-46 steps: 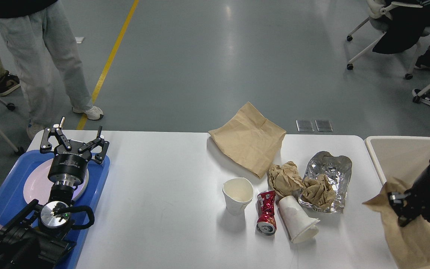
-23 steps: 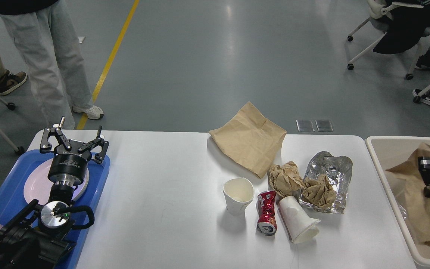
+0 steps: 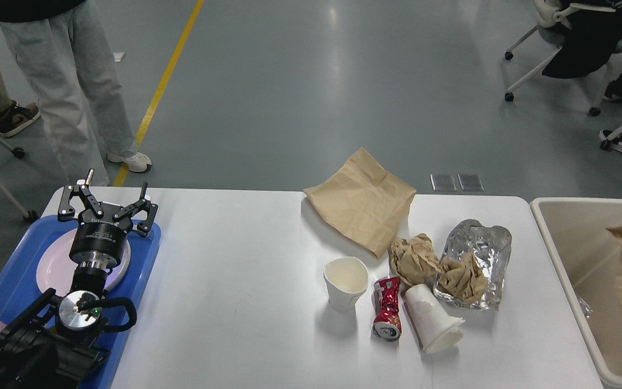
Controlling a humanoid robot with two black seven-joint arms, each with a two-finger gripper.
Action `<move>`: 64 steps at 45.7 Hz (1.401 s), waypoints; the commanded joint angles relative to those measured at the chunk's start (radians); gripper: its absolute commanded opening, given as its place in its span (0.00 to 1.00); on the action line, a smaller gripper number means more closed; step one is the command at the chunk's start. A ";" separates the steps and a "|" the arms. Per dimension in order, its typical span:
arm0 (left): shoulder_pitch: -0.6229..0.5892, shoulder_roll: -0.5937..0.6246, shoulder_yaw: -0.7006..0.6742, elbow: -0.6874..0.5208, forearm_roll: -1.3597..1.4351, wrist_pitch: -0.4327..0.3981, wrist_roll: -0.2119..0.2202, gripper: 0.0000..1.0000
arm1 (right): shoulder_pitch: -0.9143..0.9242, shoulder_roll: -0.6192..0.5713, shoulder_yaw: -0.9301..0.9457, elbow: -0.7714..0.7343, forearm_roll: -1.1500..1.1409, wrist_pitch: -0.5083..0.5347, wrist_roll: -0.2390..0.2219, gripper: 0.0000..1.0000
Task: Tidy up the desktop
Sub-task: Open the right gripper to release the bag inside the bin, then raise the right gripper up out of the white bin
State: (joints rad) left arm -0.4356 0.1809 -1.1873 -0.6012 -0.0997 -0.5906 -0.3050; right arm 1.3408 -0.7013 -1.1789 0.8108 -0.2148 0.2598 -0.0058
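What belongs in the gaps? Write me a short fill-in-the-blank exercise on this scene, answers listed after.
1. The crushed red can lies between the upright paper cup and a paper cup lying on its ____.
2. The left hand hangs over the ____ tray, fingers spread.
3. One crumpled brown paper ball rests on a sheet of silver ____.
4. The flat brown paper bag lies at the desktop's ____ edge.

Missing words: side; blue; foil; far
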 commanded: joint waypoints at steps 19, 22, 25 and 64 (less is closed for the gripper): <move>0.000 0.000 0.000 0.000 0.000 0.000 0.000 0.96 | -0.775 0.301 0.452 -0.751 0.008 -0.321 -0.011 0.00; 0.000 0.000 0.000 0.000 0.000 0.000 0.000 0.96 | -0.784 0.304 0.473 -0.757 0.012 -0.330 -0.020 0.00; 0.000 0.002 0.000 0.000 0.000 0.000 0.000 0.96 | -0.799 0.318 0.472 -0.756 0.011 -0.332 -0.023 0.00; 0.000 0.002 0.000 0.000 0.000 0.000 0.000 0.96 | -0.822 0.330 0.473 -0.731 0.011 -0.330 -0.016 1.00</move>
State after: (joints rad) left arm -0.4356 0.1817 -1.1873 -0.6013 -0.0997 -0.5906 -0.3054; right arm 0.4994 -0.3667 -0.7068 0.0603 -0.2034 -0.0744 -0.0200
